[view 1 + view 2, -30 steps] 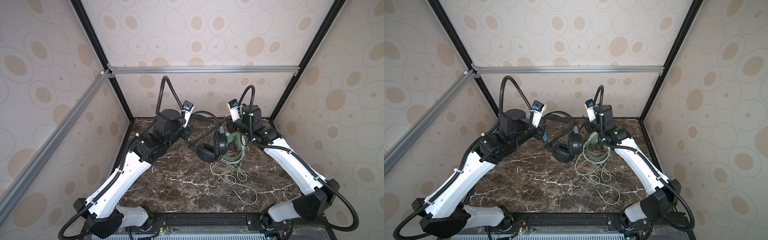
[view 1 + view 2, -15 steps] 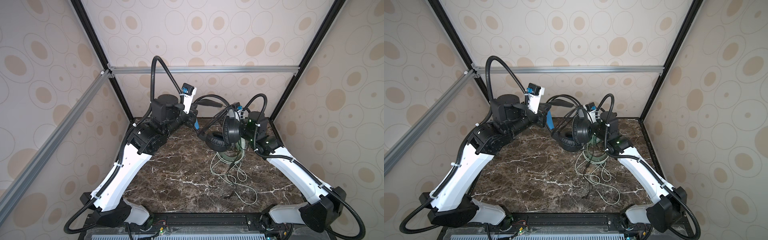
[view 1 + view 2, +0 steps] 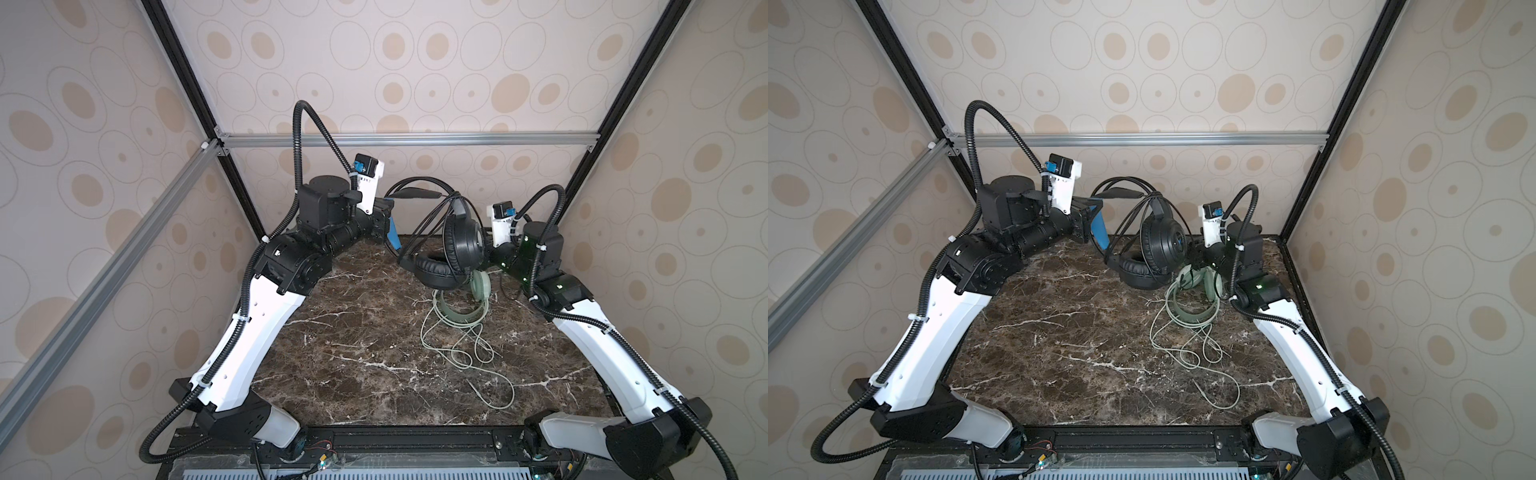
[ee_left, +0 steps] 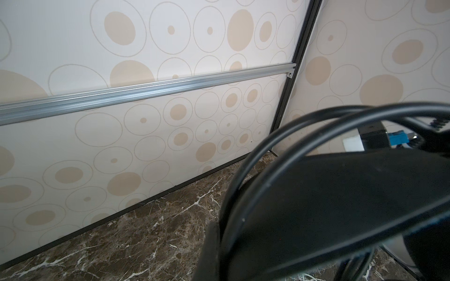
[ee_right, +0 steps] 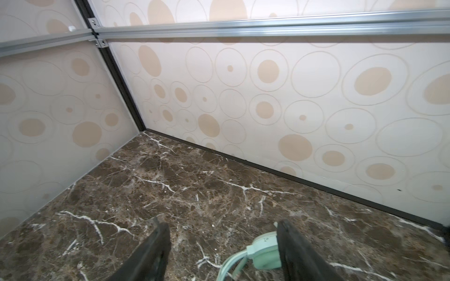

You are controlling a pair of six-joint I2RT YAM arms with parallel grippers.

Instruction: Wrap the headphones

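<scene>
Moved: right gripper (image 5: 222,226) has backed off to the right, jaws sprung wide, empty. black headphones (image 3: 463,245) are up off the bench (image 3: 353,353) versus a second ago.
Left gripper (image 3: 387,226): clenched on the blue-lined headband, likely held high so the black cable (image 3: 422,216) loops stay draped.
Lower earcup: touching bench or not, cannot tell.
Mint-green headphones (image 3: 459,318): flat on bench, pale green cable (image 3: 478,361) loose, unwrapped.

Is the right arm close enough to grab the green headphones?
No: the right gripper is open, but it is high above the bench and pointing nearly level, and the green headphones lie well below its jaws.
</scene>
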